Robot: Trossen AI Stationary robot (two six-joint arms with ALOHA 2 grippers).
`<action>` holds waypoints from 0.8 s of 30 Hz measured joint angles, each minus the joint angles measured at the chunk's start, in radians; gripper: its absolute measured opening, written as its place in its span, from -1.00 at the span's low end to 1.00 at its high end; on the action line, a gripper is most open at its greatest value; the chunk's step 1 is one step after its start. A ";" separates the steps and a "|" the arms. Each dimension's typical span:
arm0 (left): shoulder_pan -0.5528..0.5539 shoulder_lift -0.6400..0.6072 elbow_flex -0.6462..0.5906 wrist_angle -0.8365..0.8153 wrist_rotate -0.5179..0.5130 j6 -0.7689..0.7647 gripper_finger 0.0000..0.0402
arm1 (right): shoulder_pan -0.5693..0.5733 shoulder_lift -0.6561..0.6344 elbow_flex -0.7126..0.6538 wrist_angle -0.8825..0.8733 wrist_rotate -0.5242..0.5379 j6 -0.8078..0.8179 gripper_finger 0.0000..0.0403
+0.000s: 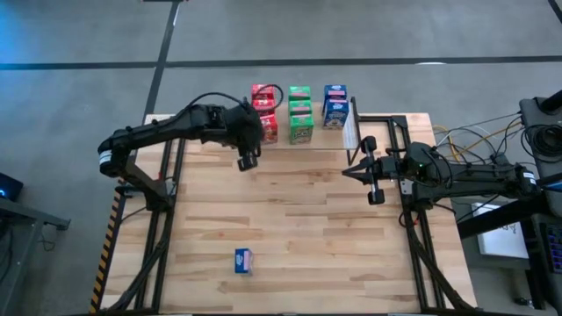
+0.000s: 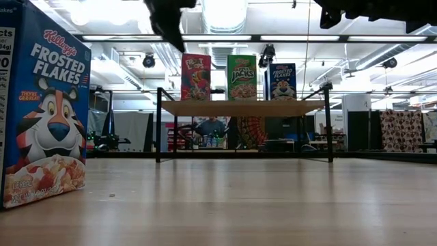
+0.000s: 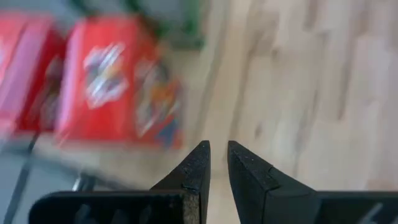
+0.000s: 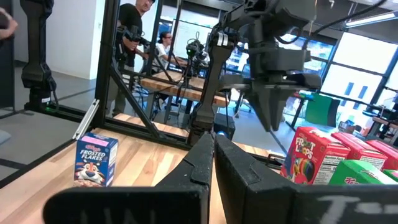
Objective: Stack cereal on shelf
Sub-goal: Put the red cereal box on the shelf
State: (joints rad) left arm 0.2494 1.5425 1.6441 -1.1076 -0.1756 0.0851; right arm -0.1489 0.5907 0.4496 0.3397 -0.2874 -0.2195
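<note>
While the left gripper hovers just in front of the shelf, its fingers stand nearly together with only a thin gap, clamped on nothing. Red Froot Loops boxes, green Apple Jacks boxes and two blue Frosted Flakes boxes sit in a row on the shelf's plank. One more blue Frosted Flakes box stands alone on the wooden table, well apart from the shelf, near the front edge. Over by the table's right side, the right gripper waits, fingers pressed together and empty.
</note>
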 joint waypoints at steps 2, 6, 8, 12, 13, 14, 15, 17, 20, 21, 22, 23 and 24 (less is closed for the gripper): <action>-0.015 0.001 -0.019 0.065 0.008 0.021 -0.82 | 0.000 0.000 0.000 0.000 0.000 0.000 -0.96; -0.020 0.002 -0.055 0.143 -0.012 0.057 -0.82 | 0.000 0.000 0.000 0.000 0.000 0.000 -0.96; -0.020 0.004 -0.057 0.147 -0.083 0.058 -0.82 | 0.000 0.000 0.000 0.000 0.000 0.000 -0.96; -0.019 0.007 -0.057 0.148 -0.229 0.056 -0.82 | 0.000 0.000 0.000 0.000 0.000 0.000 -0.96; -0.018 0.007 -0.057 0.149 -0.243 0.055 -0.82 | 0.000 0.000 0.000 0.000 0.000 0.000 -0.96; -0.018 0.007 -0.057 0.149 -0.253 0.056 -0.82 | 0.000 0.000 0.000 0.000 0.000 0.000 -0.96; -0.018 0.007 -0.057 0.149 -0.257 0.055 -0.82 | 0.000 0.000 0.000 0.000 0.000 0.000 -0.96; -0.019 0.007 -0.057 0.148 -0.258 0.055 -0.82 | 0.000 0.000 0.000 0.000 0.000 0.000 -0.96; -0.018 0.007 -0.057 0.146 -0.259 0.055 -0.82 | 0.000 0.000 0.000 0.000 0.000 0.000 -0.96; -0.018 0.007 -0.057 0.145 -0.260 0.055 -0.82 | 0.000 0.000 0.000 0.000 0.000 0.000 -0.96; -0.018 0.007 -0.057 0.144 -0.261 0.055 -0.82 | 0.000 0.000 0.000 0.000 0.000 0.000 -0.96; -0.018 0.007 -0.057 0.143 -0.261 0.055 -0.82 | 0.000 0.000 0.000 0.000 0.000 0.000 -0.96; -0.018 0.007 -0.057 0.143 -0.261 0.055 -0.82 | 0.000 0.000 0.000 0.000 0.000 0.000 -0.96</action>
State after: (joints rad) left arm 0.2310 1.5494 1.5871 -0.9646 -0.4370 0.1406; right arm -0.1490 0.5907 0.4492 0.3401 -0.2872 -0.2199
